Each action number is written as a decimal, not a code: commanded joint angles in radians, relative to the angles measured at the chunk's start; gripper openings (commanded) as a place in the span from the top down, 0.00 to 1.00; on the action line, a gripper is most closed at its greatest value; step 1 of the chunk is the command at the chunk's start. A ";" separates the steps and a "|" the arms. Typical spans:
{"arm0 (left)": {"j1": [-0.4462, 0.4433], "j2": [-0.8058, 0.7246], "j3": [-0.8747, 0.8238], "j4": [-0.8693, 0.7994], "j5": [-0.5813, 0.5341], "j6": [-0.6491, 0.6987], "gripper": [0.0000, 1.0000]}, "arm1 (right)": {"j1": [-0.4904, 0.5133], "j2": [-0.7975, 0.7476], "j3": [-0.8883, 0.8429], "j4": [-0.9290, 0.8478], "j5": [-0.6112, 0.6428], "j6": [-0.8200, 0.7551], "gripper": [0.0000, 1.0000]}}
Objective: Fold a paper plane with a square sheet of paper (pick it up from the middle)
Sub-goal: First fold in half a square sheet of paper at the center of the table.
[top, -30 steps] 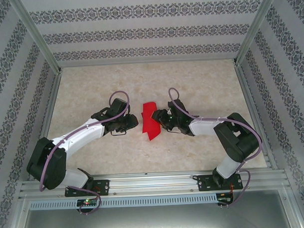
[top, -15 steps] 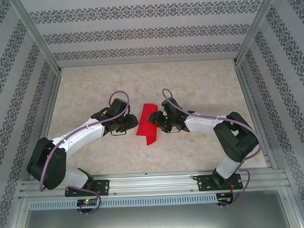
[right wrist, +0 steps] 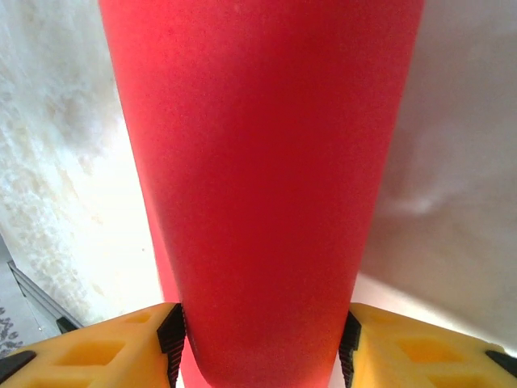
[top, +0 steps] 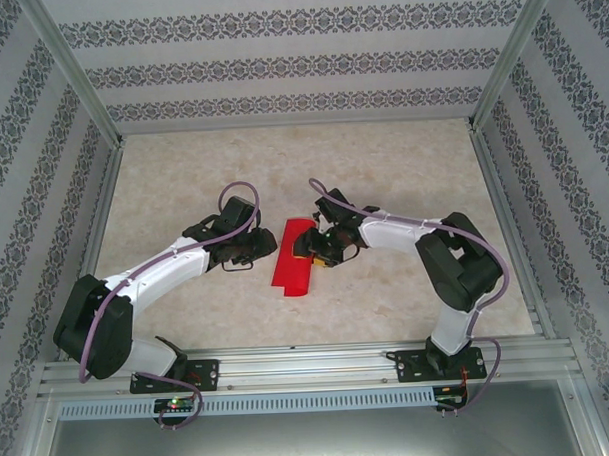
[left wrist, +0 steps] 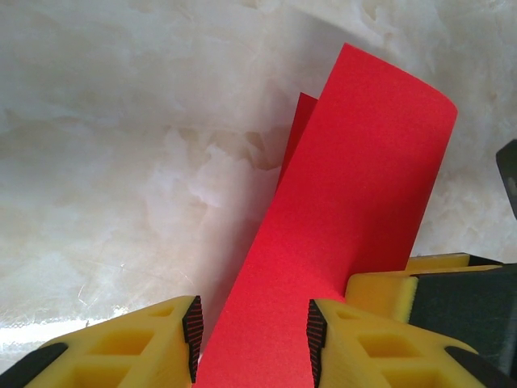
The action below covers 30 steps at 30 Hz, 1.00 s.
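The square sheet of paper (top: 291,263) is bright red and lies as a folded, narrow strip on the table's middle, between my two grippers. My left gripper (top: 266,247) stands at its left edge. In the left wrist view the paper (left wrist: 355,186) runs up between the jaws of the left gripper (left wrist: 254,335), which are apart with a gap at the left pad (left wrist: 192,335). My right gripper (top: 313,250) is over the strip's right edge. In the right wrist view the bowed paper (right wrist: 258,162) spans the right gripper (right wrist: 262,343) and touches both pads.
The pale marbled table (top: 183,182) is walled by patterned panels with aluminium posts (top: 74,71) at the corners. A metal rail (top: 309,368) carrying both arm bases runs along the near edge. A yellow finger of the right gripper (left wrist: 388,287) sits close beside my left one.
The right gripper has moved left over the paper. The red sheet has gone from a pointed, ragged shape to a narrow strip and shifted slightly left. The left arm has not moved.
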 commanded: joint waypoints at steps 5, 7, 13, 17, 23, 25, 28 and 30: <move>-0.008 -0.017 0.004 -0.024 -0.002 0.025 0.58 | 0.003 0.039 0.072 -0.196 0.049 -0.136 0.42; -0.008 -0.018 0.004 -0.024 0.000 0.029 0.58 | -0.002 0.028 0.087 -0.248 0.070 -0.166 0.41; -0.009 -0.010 0.003 -0.012 0.021 0.035 0.58 | -0.004 0.025 0.126 -0.342 0.139 -0.196 0.39; -0.009 0.001 0.002 -0.001 0.035 0.038 0.59 | 0.004 0.060 0.153 -0.383 0.173 -0.191 0.38; -0.009 0.010 0.007 0.002 0.041 0.040 0.59 | 0.022 0.107 0.198 -0.432 0.217 -0.191 0.36; -0.009 0.013 0.009 -0.001 0.040 0.040 0.59 | 0.025 0.119 0.212 -0.452 0.237 -0.188 0.36; -0.008 0.015 0.008 0.000 0.041 0.041 0.59 | 0.031 0.122 0.217 -0.434 0.210 -0.202 0.35; -0.008 0.015 0.008 -0.001 0.041 0.042 0.59 | 0.033 0.124 0.225 -0.444 0.215 -0.204 0.33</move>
